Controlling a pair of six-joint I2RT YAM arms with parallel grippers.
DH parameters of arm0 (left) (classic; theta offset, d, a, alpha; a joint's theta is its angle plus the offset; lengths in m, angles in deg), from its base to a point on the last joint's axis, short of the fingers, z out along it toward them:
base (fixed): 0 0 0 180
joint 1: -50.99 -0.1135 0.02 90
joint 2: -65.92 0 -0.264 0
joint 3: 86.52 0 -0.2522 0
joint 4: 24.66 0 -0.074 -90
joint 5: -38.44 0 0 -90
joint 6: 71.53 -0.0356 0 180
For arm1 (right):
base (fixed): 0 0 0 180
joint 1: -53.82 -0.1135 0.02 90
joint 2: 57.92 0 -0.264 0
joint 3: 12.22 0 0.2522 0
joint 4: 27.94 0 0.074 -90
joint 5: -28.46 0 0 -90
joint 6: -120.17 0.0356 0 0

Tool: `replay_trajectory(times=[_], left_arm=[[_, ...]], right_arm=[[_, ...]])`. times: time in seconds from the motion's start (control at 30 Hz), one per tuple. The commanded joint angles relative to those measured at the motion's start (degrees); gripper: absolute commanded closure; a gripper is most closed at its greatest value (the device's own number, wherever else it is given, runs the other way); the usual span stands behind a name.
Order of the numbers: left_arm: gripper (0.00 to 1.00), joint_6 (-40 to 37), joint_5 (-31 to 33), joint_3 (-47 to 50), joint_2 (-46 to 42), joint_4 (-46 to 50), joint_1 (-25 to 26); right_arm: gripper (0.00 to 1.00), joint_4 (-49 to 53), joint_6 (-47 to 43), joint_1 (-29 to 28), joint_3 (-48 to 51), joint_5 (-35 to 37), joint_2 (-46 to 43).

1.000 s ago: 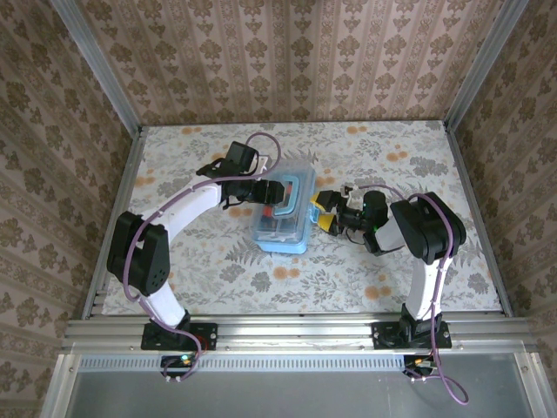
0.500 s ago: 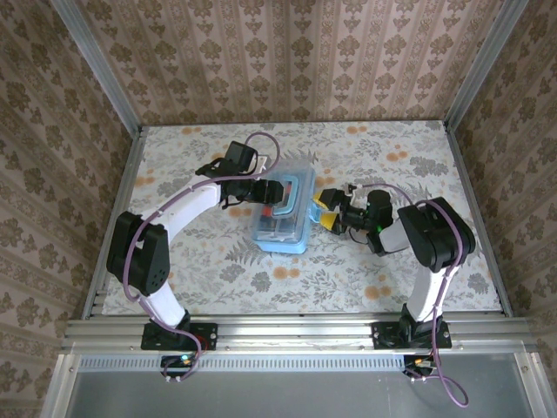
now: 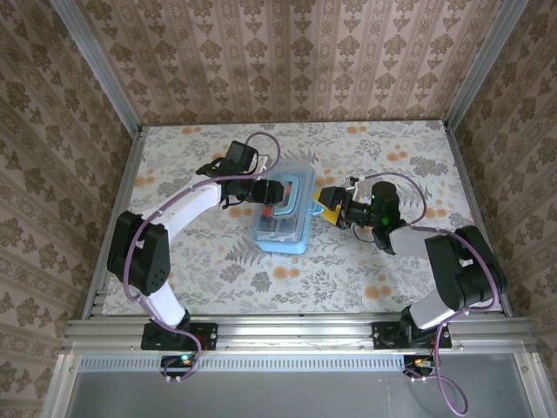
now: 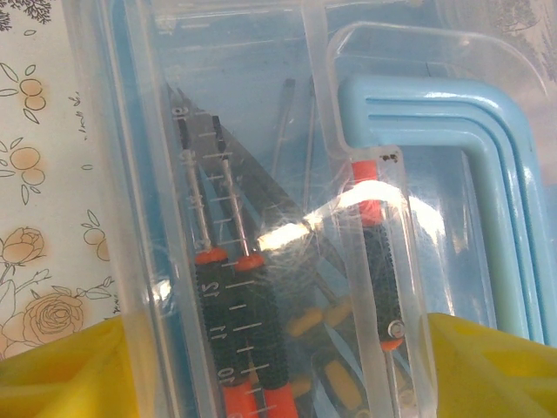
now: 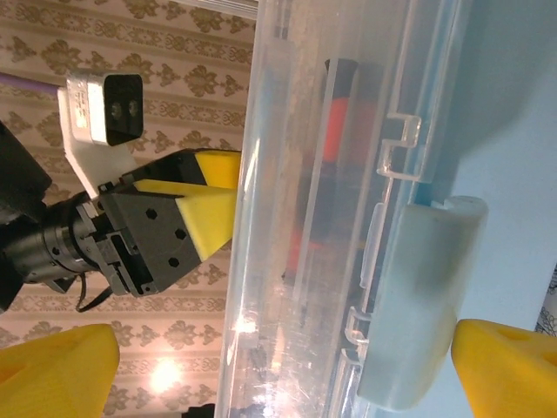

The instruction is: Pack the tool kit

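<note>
The tool kit (image 3: 280, 228) is a clear-lidded box with a light blue base, lying in the middle of the table. My left gripper (image 3: 268, 193) is down over its lid, yellow fingers spread wide, gripping the box. Through the lid (image 4: 261, 131) I see black-and-orange screwdrivers (image 4: 248, 322), with the blue carry handle (image 4: 444, 131) beside them. My right gripper (image 3: 324, 206) sits at the box's right side, open. In the right wrist view its yellow fingertips (image 5: 52, 374) flank the box wall and a pale blue latch (image 5: 418, 305). Past the box, a left-gripper finger (image 5: 196, 209) shows.
The floral tablecloth (image 3: 374, 157) spreads around the box. Patterned walls and metal rails (image 3: 474, 209) enclose the table on three sides. My right arm (image 3: 452, 261) lies low along the right half of the table.
My right arm's elbow has swung out to the right and dropped lower, and its gripper has risen at the box's side. My left arm and the box have stayed put.
</note>
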Motion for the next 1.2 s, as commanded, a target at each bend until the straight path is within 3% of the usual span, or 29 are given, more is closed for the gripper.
replay_trajectory(times=[0.0, 0.23, 0.6, 0.77, 0.97, 1.17], left_arm=[[0.46, 0.59, 3.83, 1.04, 3.69, 5.64, -0.08], [0.46, 0.52, 4.44, 0.44, 3.79, 6.33, 0.54], [0.45, 1.32, 10.86, -3.36, 5.14, 11.73, 2.17], [0.45, 1.01, 11.79, -4.65, 6.10, 12.54, 3.18], [0.45, 0.86, 12.27, -4.93, 6.67, 12.86, 3.44], [0.45, 0.85, 12.44, -5.36, 7.29, 12.87, 3.62]], right_arm=[[0.02, 8.23, -4.98, -0.30, -1.93, 1.89, -0.34], [0.08, 6.31, -2.95, -0.37, -2.60, 1.96, 0.85], [0.13, 18.35, -8.67, -0.30, -4.09, 5.79, -2.15], [0.23, 17.62, -6.30, -0.33, -5.31, 6.99, 0.51], [0.29, 18.80, -6.48, -0.28, -5.26, 8.30, -0.48], [0.28, 21.42, -7.57, -0.36, -5.30, 8.84, -2.34]])
